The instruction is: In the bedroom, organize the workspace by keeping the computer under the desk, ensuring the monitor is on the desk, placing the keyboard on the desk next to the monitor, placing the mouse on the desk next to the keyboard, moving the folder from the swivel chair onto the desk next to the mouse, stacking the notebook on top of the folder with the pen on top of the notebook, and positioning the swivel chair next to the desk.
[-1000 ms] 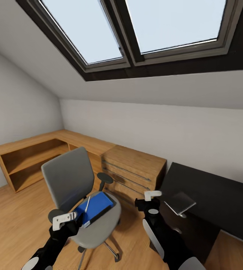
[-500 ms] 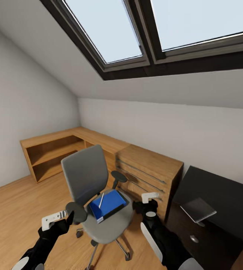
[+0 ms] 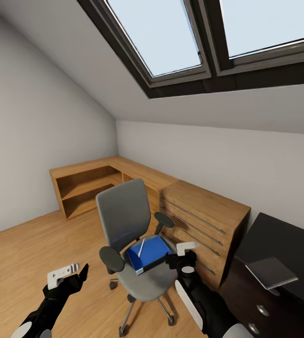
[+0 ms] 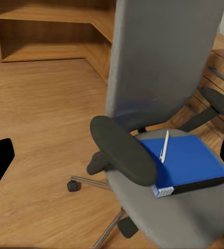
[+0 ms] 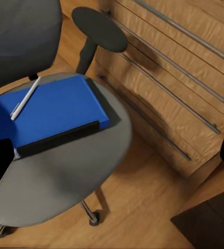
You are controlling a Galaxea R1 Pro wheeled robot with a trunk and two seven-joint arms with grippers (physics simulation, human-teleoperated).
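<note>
Left claw: white-tipped, on a black arm, low in the head view over the wood floor, to the left of the swivel chair. Its fingers stand wide apart with nothing between them; in the left wrist view the dark finger edges sit at the two sides of the picture.

Right claw: white-tipped, black arm, just beside the right edge of the chair seat, in front of the light-wood drawer cabinet. Fingers spread wide, holding nothing; in the right wrist view the dark fingertips lie at opposite sides.

Swivel chair: grey seat and upright back, black armrests, chrome base on castors. Stands on the floor between the two claws, near the cabinet and apart from the bench.

Folder: bright blue, flat on the chair seat, dark spine edge toward the seat's front.

Pen: thin white stick lying on top of the folder, toward the chair back.

Bench: glossy black, at the right of the head view, a narrow gap away from the cabinet; drawer front with round silver knobs below.

Notebook: thin grey book on the bench near its front edge, one corner overhanging.

Low open wood shelving: runs along the far corner, joining the cabinet.

Skylight: dark-framed, in the sloped ceiling.
</note>
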